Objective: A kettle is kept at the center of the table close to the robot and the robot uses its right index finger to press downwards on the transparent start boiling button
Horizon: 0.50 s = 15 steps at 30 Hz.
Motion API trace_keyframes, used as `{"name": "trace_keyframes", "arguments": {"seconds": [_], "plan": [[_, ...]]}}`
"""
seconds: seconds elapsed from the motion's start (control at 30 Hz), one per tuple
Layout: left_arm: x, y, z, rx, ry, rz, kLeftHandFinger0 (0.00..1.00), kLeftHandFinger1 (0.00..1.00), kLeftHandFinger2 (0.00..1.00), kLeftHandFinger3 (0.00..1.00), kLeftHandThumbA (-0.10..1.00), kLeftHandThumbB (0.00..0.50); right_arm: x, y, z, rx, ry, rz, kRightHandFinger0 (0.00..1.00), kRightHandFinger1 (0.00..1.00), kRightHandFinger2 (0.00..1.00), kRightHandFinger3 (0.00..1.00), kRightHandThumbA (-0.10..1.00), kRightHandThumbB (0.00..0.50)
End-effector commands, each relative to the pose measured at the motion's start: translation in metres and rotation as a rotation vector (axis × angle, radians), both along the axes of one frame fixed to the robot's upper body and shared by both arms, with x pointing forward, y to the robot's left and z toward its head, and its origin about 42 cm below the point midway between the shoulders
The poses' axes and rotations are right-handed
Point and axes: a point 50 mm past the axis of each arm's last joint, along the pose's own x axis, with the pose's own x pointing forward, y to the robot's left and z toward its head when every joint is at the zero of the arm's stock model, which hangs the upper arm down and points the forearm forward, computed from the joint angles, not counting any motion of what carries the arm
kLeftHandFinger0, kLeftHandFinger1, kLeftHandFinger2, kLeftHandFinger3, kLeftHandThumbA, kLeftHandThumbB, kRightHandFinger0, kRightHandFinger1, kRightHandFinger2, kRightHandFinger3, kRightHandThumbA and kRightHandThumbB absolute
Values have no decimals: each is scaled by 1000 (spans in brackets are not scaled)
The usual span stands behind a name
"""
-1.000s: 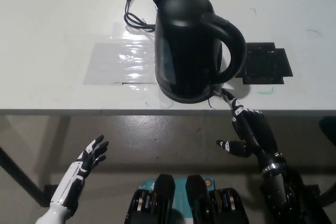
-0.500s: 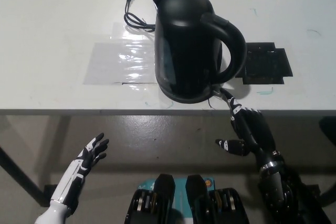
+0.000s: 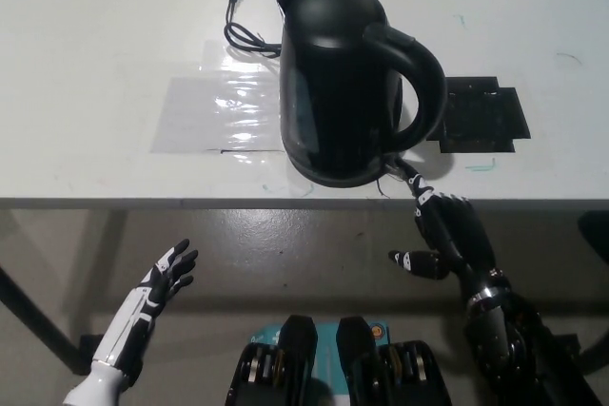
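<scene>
Near table [image 3: 114, 64] front edge: upright kettle [image 3: 338, 83], handle pointing right; right hand [image 3: 445, 235] forefinger extended at base, other fingers curled; left hand [image 3: 157, 287] below edge, fingers apart.

A white table [image 3: 114, 35] fills the upper part of the view, its front edge running straight across. A clear plastic sheet [image 3: 219, 111] taped on it catches a glare, and a black mat [image 3: 481, 119] lies nearby. Below, the grey-brown floor [image 3: 285, 244] shines dully, with a dark table leg [image 3: 33, 316] slanting across it.

The transparent button at the kettle [image 3: 347, 83] base is too small to make out.
</scene>
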Motion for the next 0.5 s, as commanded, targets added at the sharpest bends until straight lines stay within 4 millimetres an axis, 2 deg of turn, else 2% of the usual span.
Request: {"name": "trace_keyframes", "arguments": {"seconds": [0.0, 0.27, 0.37, 0.47], "plan": [[4, 2, 16, 12, -76, -25, 1000, 1000, 1000, 1000, 1000, 328, 13, -2, 10, -16, -25, -7, 0, 0, 0, 1000, 1000, 282], [5, 3, 17, 5, -81, -31, 1000, 1000, 1000, 1000, 1000, 314, 14, -2, 6, -33, -24, -6, 0, 0, 0, 1000, 1000, 281], [5, 3, 17, 11, -79, -28, 1000, 1000, 1000, 1000, 1000, 315, 10, -1, 16, -8, -57, 5, 0, 0, 3, 1000, 1000, 282], [6, 3, 18, 13, -78, -29, 1000, 1000, 1000, 1000, 1000, 314, 3, 3, 31, 63, -134, 27, 0, 0, 0, 1000, 1000, 304]]}}
